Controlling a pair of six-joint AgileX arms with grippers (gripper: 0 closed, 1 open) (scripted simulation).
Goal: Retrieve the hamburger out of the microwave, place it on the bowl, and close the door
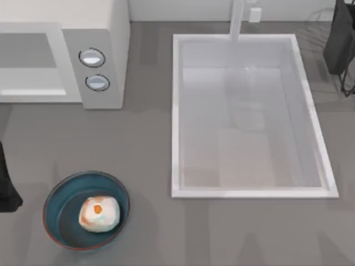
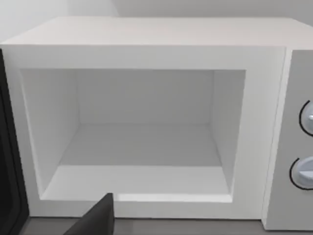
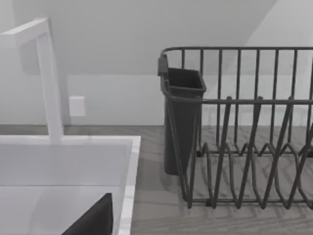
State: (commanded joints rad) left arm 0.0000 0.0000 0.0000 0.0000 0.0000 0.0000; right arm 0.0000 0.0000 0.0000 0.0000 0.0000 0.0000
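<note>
Blue bowl (image 1: 61,219) near left already holds the hamburger (image 1: 99,214); microwave (image 2: 146,44) gapes empty, awaiting closing. Either gripper's state: cannot tell.

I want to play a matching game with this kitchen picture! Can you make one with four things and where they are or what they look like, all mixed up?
Things:
1. hamburger
2. microwave
3. sink
4. dish rack

Descriptions:
A. white basin with a tap, in the middle of the table
B. dark wire frame holding a dark cup
C. sitting inside the blue bowl
D. cavity open, nothing inside it

Right pairs: 1-C, 2-D, 3-A, 4-B
</note>
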